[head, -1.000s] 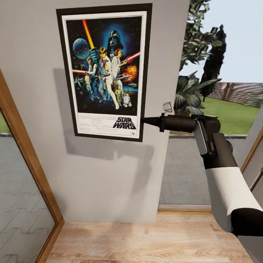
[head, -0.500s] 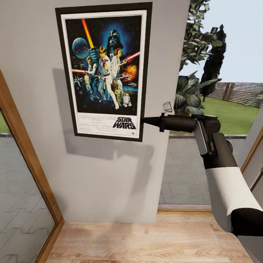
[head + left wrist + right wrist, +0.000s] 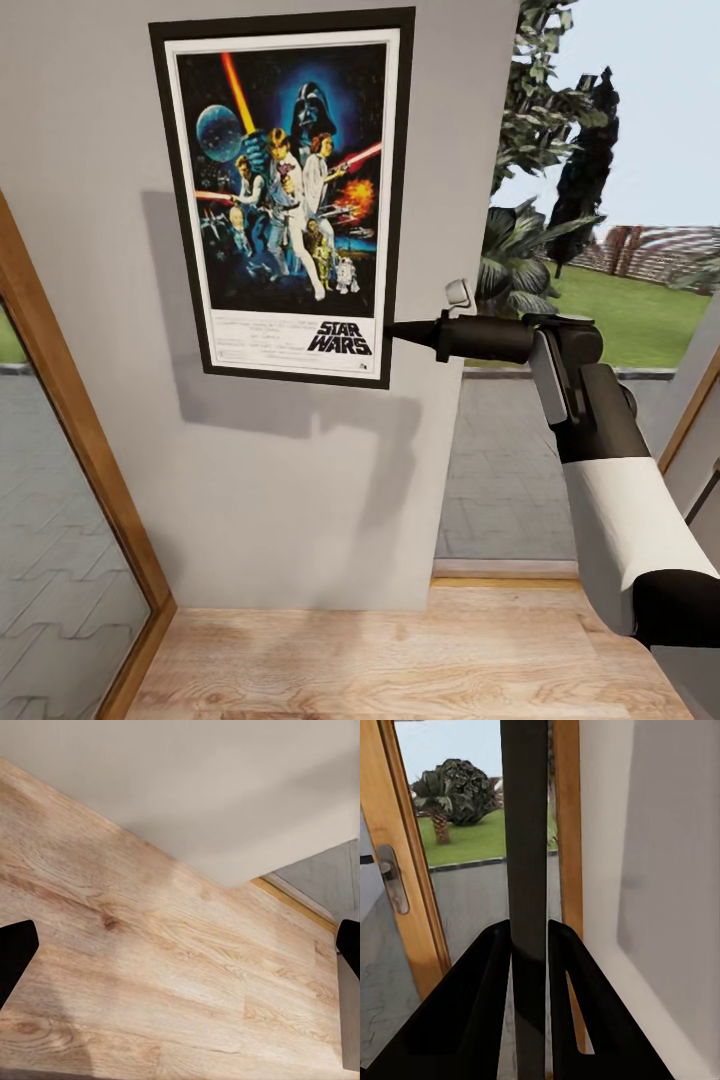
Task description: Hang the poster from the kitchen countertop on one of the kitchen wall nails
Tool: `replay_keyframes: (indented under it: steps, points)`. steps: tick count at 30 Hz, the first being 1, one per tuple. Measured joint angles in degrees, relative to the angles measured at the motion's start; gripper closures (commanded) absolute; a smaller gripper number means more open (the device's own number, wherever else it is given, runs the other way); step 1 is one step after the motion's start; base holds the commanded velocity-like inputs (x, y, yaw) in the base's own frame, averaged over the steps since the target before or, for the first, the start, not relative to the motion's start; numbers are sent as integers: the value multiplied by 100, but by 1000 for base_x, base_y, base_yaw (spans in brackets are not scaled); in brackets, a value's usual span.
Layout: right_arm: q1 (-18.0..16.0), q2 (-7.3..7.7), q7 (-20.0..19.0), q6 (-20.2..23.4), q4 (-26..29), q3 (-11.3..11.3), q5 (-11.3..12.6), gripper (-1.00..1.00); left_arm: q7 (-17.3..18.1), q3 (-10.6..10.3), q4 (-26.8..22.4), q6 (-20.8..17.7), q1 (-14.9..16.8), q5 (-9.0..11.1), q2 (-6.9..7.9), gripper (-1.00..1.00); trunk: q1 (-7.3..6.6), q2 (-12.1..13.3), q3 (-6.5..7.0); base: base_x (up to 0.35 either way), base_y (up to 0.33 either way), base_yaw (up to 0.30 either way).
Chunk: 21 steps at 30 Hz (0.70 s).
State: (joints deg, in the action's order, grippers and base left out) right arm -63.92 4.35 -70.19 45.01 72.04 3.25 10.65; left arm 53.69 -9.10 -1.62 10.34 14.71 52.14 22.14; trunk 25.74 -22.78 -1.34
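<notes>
The framed Star Wars poster [image 3: 285, 190] is held upright a little in front of the grey wall [image 3: 300, 480]. My right gripper [image 3: 392, 332] reaches in from the right and is shut on the poster's right edge near its lower corner. In the right wrist view the poster [image 3: 526, 832] shows edge-on as a dark strip pinched between the two black fingers [image 3: 487, 975]. Any wall nail is hidden behind the poster. My left gripper [image 3: 180, 952] hangs open over the wooden floor [image 3: 150, 945], its fingertips [image 3: 15, 952] wide apart and holding nothing. The kitchen countertop is out of view.
A wood-framed glass door [image 3: 60, 400] borders the wall on the left. On the right a window [image 3: 600, 250] looks onto a garden with plants. Light wooden floor [image 3: 400, 650] runs along the wall's foot. A door handle [image 3: 394, 877] appears in the right wrist view.
The poster has crept a few pixels up and to the left. The right gripper stays shut on its edge, almost still.
</notes>
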Motion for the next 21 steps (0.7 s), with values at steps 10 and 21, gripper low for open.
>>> replay_keyframes:
  steps: [10, 21]
  points:
    - [0, 0, -3, -5, 5, 1, 7, 100, 0, 0, 0, 0, 0, 0, 0, -100, -2, 0, 0, 73, 0, 0]
    - [0, 0, -9, -9, 5, 3, 9, 100, 0, 0, -1, 0, 0, 0, 8, -100, -3, -1, 0, 313, 0, 0]
